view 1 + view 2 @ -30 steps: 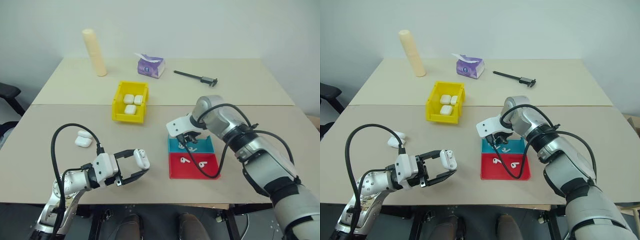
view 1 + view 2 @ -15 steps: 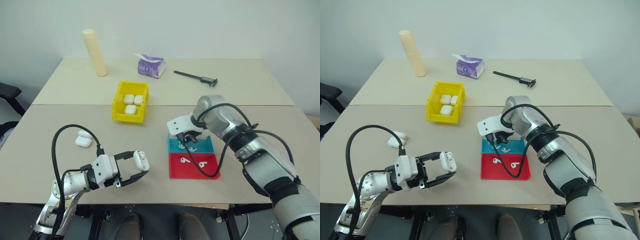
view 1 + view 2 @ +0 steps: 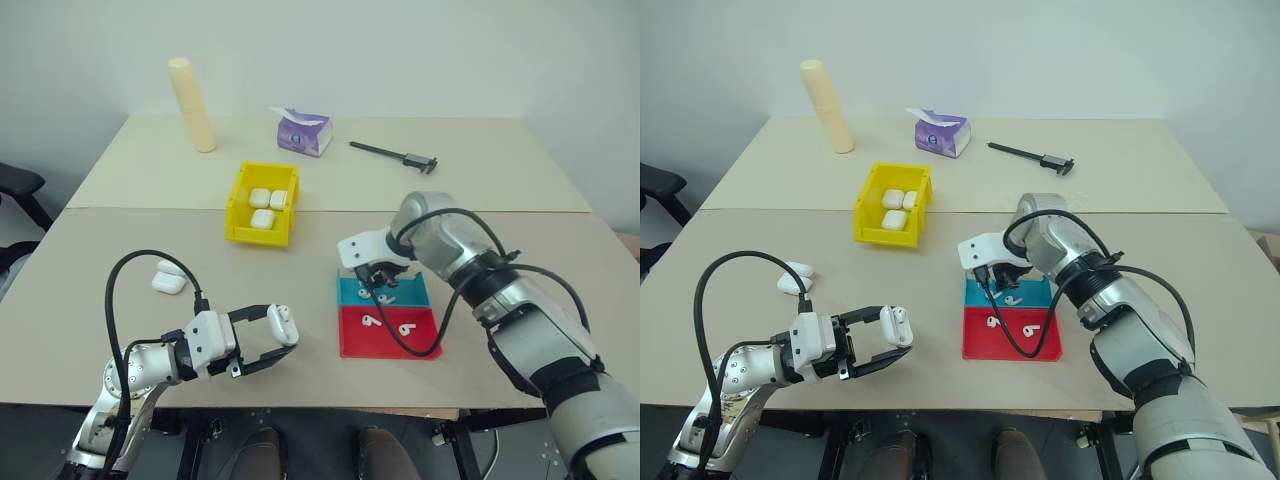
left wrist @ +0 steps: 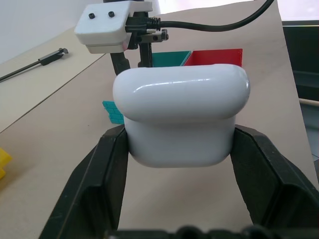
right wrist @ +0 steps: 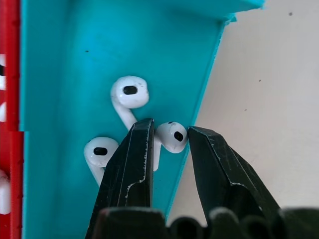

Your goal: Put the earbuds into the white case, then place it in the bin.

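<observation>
The left pincer pinches the white case ready—the right pincer, slightly spread, straddles 1 earbud in the tray.

Tray sits near the table's front edge, earbuds in it; bin behind and left of the tray, cases inside; tissue pack farther behind.

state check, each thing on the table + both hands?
left hand: shut on the white case, held above the table
right hand: fingers astride one earbud in the teal tray
red tray: holds two earbuds
yellow bin: three cases inside
spare case: lying on table
tissue pack: tissue sticking out
</observation>
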Controlling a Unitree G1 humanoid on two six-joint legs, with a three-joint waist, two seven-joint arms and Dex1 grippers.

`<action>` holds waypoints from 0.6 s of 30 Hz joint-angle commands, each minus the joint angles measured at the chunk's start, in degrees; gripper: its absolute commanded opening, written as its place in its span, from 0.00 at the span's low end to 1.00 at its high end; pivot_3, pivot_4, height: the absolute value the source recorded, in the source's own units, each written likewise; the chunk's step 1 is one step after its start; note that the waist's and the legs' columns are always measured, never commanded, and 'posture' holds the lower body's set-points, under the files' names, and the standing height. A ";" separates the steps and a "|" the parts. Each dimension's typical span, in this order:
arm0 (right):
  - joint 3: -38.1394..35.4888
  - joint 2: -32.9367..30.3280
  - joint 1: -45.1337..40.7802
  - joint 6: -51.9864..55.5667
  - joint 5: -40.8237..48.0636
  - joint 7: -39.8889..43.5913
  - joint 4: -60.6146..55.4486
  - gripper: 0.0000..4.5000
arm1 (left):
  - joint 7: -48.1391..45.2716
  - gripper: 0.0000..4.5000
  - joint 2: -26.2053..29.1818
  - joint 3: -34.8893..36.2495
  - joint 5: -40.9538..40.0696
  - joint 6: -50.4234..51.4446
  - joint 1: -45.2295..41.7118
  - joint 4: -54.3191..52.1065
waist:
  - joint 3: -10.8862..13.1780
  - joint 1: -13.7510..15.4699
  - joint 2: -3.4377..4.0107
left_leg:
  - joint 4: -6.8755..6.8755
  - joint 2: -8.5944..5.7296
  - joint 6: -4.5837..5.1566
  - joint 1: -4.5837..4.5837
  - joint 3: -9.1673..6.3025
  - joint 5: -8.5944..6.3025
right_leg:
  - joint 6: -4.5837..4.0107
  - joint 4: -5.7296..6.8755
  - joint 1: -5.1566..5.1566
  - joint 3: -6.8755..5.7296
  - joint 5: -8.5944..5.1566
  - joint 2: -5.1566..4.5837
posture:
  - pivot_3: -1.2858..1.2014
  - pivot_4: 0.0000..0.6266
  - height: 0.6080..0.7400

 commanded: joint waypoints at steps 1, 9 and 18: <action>-0.69 -0.84 0.97 0.51 0.42 1.20 -2.70 0.34 | 0.09 0.62 0.40 0.12 -0.21 -0.92 0.06 -1.28 | 0.00 0.00 0.00 | 0.00 0.00 0.00 0.00 0.00 0.00 | 0.00 0.00 0.00 0.00 0.00 0.00 | 0.52 0.24 1.00; -1.17 -1.97 2.36 -1.12 0.21 -0.19 -4.52 0.34 | 0.28 0.62 0.47 0.05 0.22 -0.83 0.03 -1.29 | 0.00 -0.01 0.00 | 0.00 0.00 0.00 0.00 0.00 0.00 | 0.00 -0.01 0.00 0.00 0.00 0.00 | 0.52 0.24 1.00; -0.81 -3.84 4.03 -10.37 -0.26 -2.61 -5.22 0.34 | 0.74 0.62 0.75 -0.03 0.75 -0.25 0.05 -1.60 | 0.00 -0.06 0.00 | 0.00 0.00 0.00 0.03 0.00 0.00 | 0.00 0.00 0.01 0.00 0.00 0.01 | 0.52 0.24 1.00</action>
